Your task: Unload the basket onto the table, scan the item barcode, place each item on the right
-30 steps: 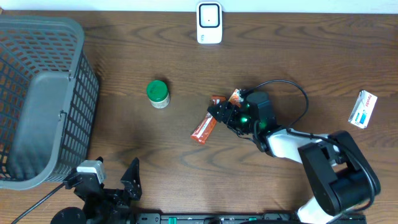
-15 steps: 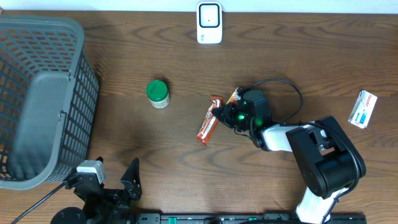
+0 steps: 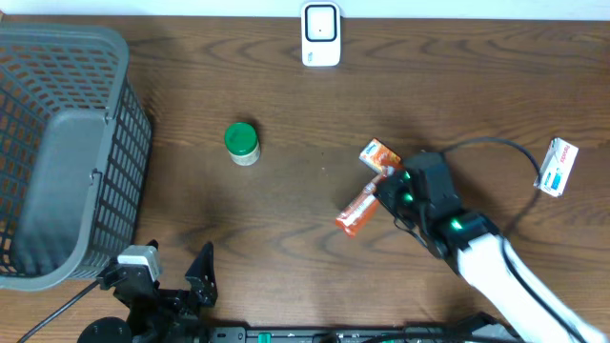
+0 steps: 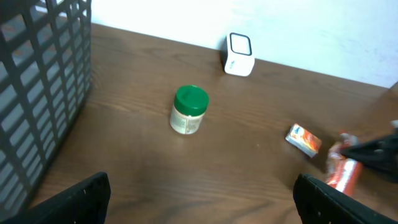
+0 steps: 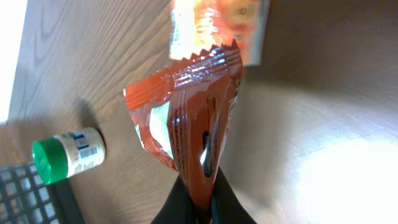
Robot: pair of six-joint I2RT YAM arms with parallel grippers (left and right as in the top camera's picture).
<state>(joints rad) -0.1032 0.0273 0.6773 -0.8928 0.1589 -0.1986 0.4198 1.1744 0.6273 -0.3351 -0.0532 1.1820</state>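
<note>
- right arm point(image 3: 496, 262) stretches up-left across the bench point(image 3: 286, 124), right claw point(image 5: 194, 202) pinched tight on the wrapper point(image 5: 193, 112) end
- left claw point(image 4: 200, 193) sits high, jaws wide apart

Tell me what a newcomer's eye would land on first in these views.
The red snack packet fills the right wrist view, pinched at one end by the right gripper, just right of table centre and beside a small orange box. Next comes the big grey basket at the left edge. After that, the green-lidded jar stands mid-table and the white scanner sits at the far edge.
</note>
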